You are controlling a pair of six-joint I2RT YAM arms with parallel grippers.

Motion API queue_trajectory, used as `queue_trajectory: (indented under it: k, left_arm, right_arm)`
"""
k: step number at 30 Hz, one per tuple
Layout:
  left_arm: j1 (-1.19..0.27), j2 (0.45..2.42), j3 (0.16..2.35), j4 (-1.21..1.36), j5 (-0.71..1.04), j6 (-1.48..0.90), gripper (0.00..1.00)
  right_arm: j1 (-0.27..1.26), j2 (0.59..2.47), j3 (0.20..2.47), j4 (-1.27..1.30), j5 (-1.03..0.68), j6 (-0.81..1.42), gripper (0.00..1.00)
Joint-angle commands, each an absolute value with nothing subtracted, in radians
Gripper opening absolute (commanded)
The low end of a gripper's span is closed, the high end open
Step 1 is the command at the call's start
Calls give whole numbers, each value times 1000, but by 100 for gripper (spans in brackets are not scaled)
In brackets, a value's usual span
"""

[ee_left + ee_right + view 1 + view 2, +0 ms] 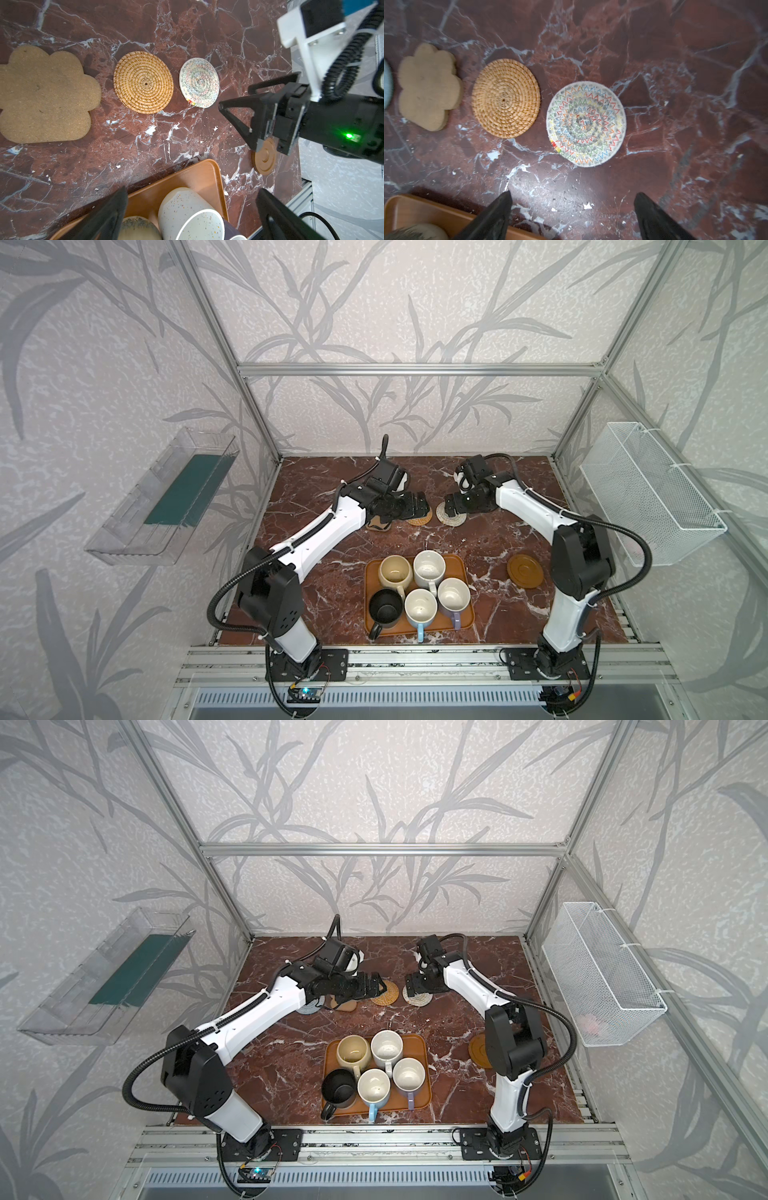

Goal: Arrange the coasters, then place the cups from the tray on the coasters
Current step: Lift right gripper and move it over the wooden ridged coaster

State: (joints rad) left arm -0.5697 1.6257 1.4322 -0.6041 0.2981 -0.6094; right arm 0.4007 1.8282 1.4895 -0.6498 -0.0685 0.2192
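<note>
Tray (199, 176) holding all five cups (429, 568) sits up front; four coasters (143, 82) lie in a row behind it.
Wooden disc (525, 570) lies apart at the right: stiff, light, thin, probably best pinched across its rim. Left gripper (193, 189) and right gripper (573, 193) both gape empty.

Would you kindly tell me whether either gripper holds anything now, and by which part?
Nothing is held: the left gripper and right gripper both have open, empty jaws; the whitish woven rope coaster lies free.
</note>
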Motion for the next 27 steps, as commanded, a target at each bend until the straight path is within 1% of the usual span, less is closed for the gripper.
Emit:
queue_trajectory:
  k: [1,10,14,15,17,20,23,27]
  left_arm:
    - [-576,1577,1432,-592,327,-603,99]
    - [-576,1495,1335,-484,423,-630,99]
    - [-577,1477,1338,-492,469,-625,99]
    - [-577,1474,1340,-489,484,-619,98]
    - [-586,1471,1341,-478,533,-608,97]
    - [-608,1470,1363,-510,541,-581,99]
    - [-622,1459,1360,-528,513,-562,99]
    - [-632,1445,1348,-522,527,-562,99]
  right_arm:
    - [405,1715,1423,-647,-48,235,99]
    - [403,1324,1145,-566,32,305,99]
    - [394,1128,1013,-512,33,332,99]
    - [389,1097,993,-513,38,339,99]
    - [374,1053,974,-559,43,356,99]
    - [348,1040,968,-660,64,421,99]
    - [324,1040,932,-683,-12,403,99]
    - [316,1023,863,-690,-69,349,99]
